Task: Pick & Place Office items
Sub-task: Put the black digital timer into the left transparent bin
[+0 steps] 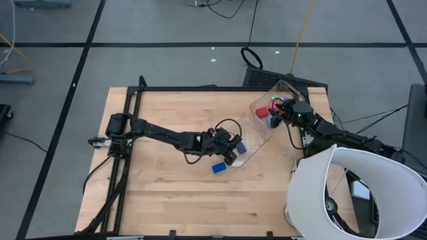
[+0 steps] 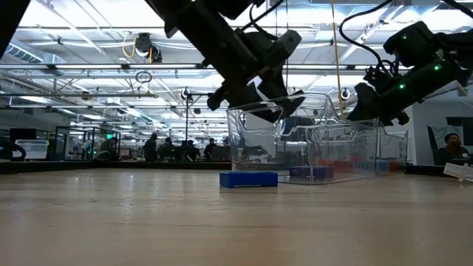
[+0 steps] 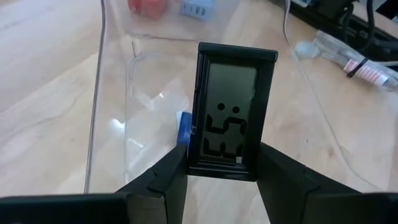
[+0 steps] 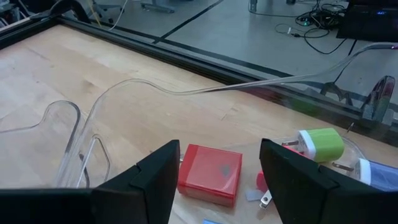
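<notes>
My left gripper [image 1: 229, 143] is shut on a dark flat rectangle with a grey display [image 3: 229, 109], above the near-left end of the clear bin [image 1: 264, 131]. Below it a blue piece [image 3: 183, 128] lies in the bin. Outside the bin, a blue block [image 1: 219, 167] lies flat on the table. My right gripper [image 4: 219, 157] stands open over the bin's far end, above a red block [image 4: 210, 173]. A green-and-white piece [image 4: 320, 144] lies next to that block. My left gripper pinches the dark rectangle's two long edges between its two fingers, near one short end [image 3: 194, 163]. The fingers slant down toward the bin and lie along the piece, which sticks out past their tips. It is lifted clear, display side up.
A black frame [image 1: 127, 107] runs along the table's left and far edges. A large white rounded shade [image 1: 350, 193] covers the near right corner. Cables [image 3: 348, 59] lie beside the bin. People stand in the room behind [image 2: 155, 148]. Bare wood lies at the near left.
</notes>
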`<state>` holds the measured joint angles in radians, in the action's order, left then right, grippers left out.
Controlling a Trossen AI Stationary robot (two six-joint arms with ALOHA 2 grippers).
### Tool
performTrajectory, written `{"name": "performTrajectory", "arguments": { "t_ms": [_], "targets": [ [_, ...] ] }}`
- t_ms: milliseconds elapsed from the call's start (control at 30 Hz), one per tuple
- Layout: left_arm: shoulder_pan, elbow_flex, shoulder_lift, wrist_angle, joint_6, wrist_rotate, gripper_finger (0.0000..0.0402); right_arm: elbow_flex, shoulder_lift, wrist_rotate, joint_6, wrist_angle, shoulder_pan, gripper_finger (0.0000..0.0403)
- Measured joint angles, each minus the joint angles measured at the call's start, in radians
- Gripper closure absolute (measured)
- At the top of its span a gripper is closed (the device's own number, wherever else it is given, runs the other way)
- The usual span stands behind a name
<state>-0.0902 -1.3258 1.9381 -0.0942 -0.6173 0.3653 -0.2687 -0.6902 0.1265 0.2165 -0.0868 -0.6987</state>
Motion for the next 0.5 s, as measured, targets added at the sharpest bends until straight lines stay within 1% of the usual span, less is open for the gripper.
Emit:
{"name": "performTrajectory", "arguments": {
  "t_ms": [133,333,500],
  "targets": [
    [-0.001,0.000,0.000,0.003,-0.002,-0.001,0.0245,0.000,0.000,0.000,0.000,0.000,0.000,0.0190],
    [-0.006,0.000,0.000,-0.004,0.002,-0.001,0.0234,0.000,0.000,0.000,0.000,0.000,0.000,0.0190],
    [-0.012,0.000,0.000,-0.017,0.002,-0.001,0.0243,0.000,0.000,0.000,0.000,0.000,0.000,0.0190]
  ]
}}
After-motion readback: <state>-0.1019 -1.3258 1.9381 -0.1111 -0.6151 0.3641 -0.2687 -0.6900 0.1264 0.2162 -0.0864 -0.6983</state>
